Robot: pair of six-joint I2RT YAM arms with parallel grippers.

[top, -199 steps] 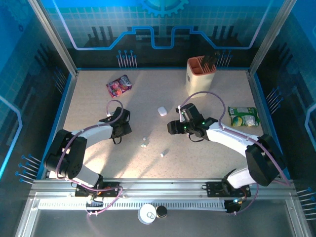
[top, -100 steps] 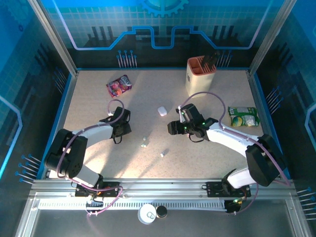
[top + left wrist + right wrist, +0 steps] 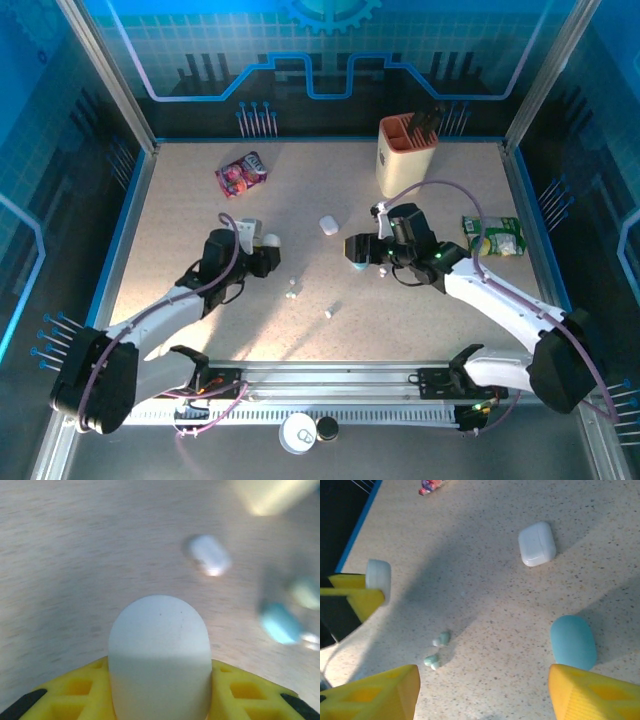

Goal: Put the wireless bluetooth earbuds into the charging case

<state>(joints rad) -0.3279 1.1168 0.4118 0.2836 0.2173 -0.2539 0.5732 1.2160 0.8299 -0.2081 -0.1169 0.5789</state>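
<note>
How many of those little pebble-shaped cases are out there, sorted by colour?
White cases: 2, a loose white case and a held white case in the left gripper
Blue cases: 1, the blue case
Green cases: 1, the pale green case
Total: 4
</note>
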